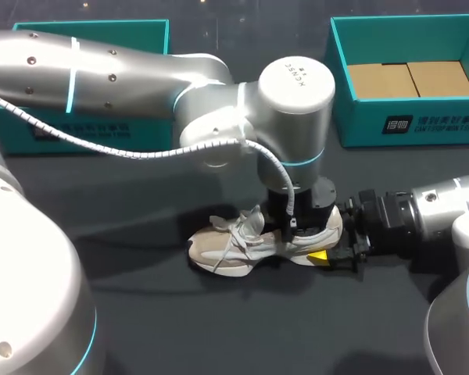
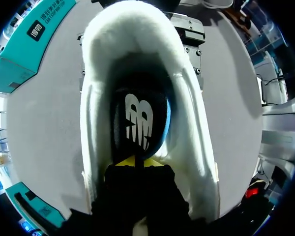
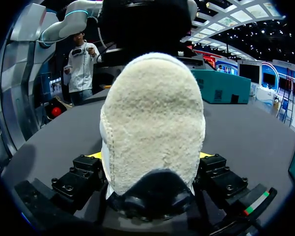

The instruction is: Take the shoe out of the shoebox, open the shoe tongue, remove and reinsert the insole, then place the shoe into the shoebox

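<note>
A beige and white shoe (image 1: pixel 242 246) stands upright on the dark table, toe to the left, laces loose. My left gripper (image 1: pixel 297 233) points straight down into its heel opening. In the left wrist view the yellow tips (image 2: pixel 137 162) meet on the rear end of the black insole (image 2: pixel 137 123) with a white logo, inside the shoe's white collar (image 2: pixel 191 113). My right gripper (image 1: pixel 328 254) comes in low from the right, and its fingers clasp the heel from both sides. The right wrist view shows the fuzzy heel (image 3: pixel 152 118) filling the gap of my right gripper (image 3: pixel 150 162).
An open teal shoebox (image 1: pixel 406 129) with brown cardboard inserts (image 1: pixel 410 78) stands at the back right. Another teal box (image 1: pixel 78 133) sits at the back left, partly behind my left arm. Bare table lies in front of the shoe.
</note>
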